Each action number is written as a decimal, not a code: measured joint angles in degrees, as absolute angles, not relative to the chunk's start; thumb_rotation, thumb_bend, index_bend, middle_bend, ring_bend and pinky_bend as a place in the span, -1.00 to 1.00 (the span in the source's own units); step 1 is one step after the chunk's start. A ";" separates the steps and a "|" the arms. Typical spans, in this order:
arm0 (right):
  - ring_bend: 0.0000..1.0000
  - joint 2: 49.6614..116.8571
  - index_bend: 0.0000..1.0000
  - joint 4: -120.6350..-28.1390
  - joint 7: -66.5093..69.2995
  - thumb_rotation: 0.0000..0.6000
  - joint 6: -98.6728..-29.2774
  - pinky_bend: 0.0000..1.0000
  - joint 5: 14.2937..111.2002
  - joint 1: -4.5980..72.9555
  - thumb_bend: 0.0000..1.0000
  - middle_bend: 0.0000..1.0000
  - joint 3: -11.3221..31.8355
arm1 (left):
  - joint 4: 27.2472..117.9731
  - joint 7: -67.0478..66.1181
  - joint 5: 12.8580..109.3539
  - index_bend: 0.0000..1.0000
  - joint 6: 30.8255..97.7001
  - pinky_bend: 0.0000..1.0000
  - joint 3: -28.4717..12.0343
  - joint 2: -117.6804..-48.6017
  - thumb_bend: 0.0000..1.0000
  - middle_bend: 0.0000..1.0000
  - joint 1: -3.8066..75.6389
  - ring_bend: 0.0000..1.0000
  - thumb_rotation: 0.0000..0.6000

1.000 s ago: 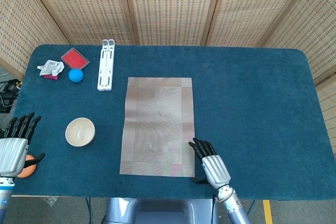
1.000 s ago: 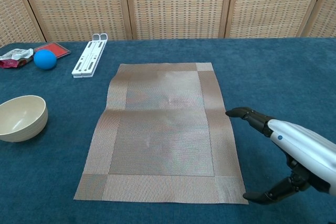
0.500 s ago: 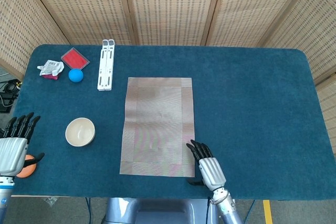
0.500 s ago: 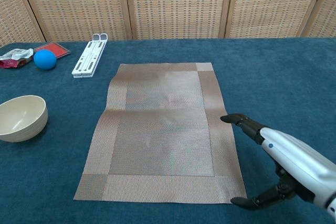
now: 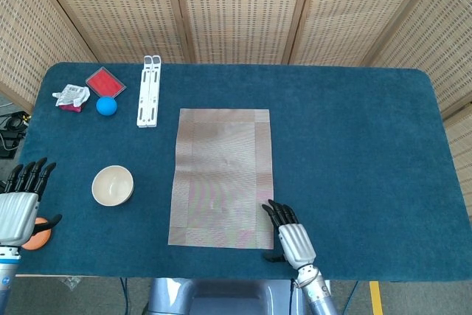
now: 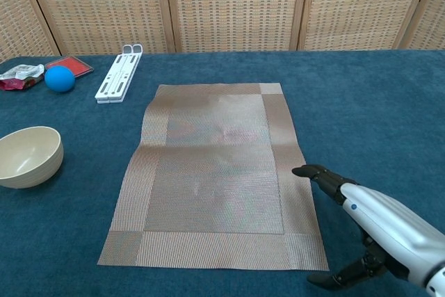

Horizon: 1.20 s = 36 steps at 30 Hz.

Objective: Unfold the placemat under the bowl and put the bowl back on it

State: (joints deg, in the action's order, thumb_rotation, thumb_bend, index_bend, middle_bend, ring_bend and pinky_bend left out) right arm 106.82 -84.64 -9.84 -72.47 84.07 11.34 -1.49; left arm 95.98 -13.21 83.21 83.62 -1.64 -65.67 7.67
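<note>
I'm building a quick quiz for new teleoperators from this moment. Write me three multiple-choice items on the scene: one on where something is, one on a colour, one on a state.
1. Where does the bowl stand?
A. On the placemat
B. On the bare table, left of the placemat
C. In the right hand

2. What colour is the ball at the far left of the table?
A. Blue
B. Yellow
C. Green

3. How does the placemat lie?
A. Folded in half
B. Rolled up
C. Spread out flat

Answers:
1 B: the bowl sits on the blue table, apart from the placemat.
2 A: the ball beside the red tray is blue.
3 C: the placemat shows its full border on all sides, with the right hand at its near right corner holding nothing.
</note>
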 measured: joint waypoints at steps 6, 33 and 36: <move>-1.00 107.13 -1.00 -84.19 -11.12 1.00 -71.98 -1.00 82.86 11.30 -0.55 -1.00 -1.19 | 95.98 -13.28 83.06 -0.91 83.60 -1.00 -1.80 -65.73 -0.81 -1.00 7.62 -1.00 1.00; -1.00 111.46 -1.00 -76.10 -9.38 1.00 -74.18 -1.00 83.22 11.69 -0.12 -1.00 1.30 | 95.38 -12.80 82.38 -0.91 83.21 -1.00 -2.56 -66.22 -0.81 -1.00 7.51 -1.00 1.00; -1.00 112.07 -1.00 -75.00 -6.18 1.00 -75.76 -1.00 84.67 11.63 0.08 -1.00 1.38 | 95.38 -12.37 82.18 -0.91 83.22 -1.00 -2.69 -66.12 -0.81 -1.00 7.44 -1.00 1.00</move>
State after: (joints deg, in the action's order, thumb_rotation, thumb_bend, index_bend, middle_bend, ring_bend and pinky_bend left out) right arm 112.07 -75.00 -6.18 -75.76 84.67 11.63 1.38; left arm 95.38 -12.37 82.18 83.22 -2.69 -66.12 7.44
